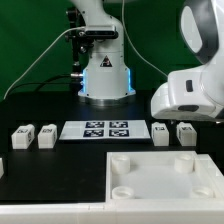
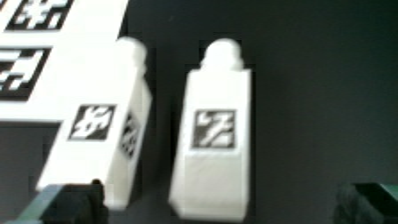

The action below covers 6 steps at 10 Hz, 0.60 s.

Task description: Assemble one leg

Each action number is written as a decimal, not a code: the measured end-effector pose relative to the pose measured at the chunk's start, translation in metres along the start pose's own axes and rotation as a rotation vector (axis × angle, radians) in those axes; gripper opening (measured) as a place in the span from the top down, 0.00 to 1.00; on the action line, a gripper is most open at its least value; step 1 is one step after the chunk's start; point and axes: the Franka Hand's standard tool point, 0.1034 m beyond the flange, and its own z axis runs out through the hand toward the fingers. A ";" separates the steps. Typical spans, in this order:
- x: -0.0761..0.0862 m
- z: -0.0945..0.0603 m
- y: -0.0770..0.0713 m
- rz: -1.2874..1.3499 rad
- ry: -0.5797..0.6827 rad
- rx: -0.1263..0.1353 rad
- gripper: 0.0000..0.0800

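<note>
Only cropped, dark tool [image 2: 217, 204] fingertips [image 2: 64, 204].

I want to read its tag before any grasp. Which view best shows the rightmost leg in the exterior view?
The wrist view: the leg lies large in the frame, its marker and end peg plain, if slightly blurred. The exterior view shows the same leg small, its marker barely legible.

The gripper [image 2: 221, 206] showed only two dark fingertips [image 2: 68, 204], cropped by the wrist view's edge. The leg [image 2: 210, 178] beneath the gripper was blurred, its marker pattern [image 2: 215, 131] illegible. In the exterior view the fingers lay hidden behind the arm's white housing [image 1: 188, 92].
</note>
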 end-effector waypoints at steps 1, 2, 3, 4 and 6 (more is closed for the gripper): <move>0.002 0.002 -0.002 0.014 -0.004 0.006 0.19; 0.002 0.001 -0.002 0.012 -0.001 0.008 0.19; 0.002 0.001 -0.002 0.012 -0.002 0.008 0.19; 0.003 0.002 -0.002 0.012 -0.003 0.007 0.19; 0.004 0.014 -0.001 0.014 -0.015 0.005 0.19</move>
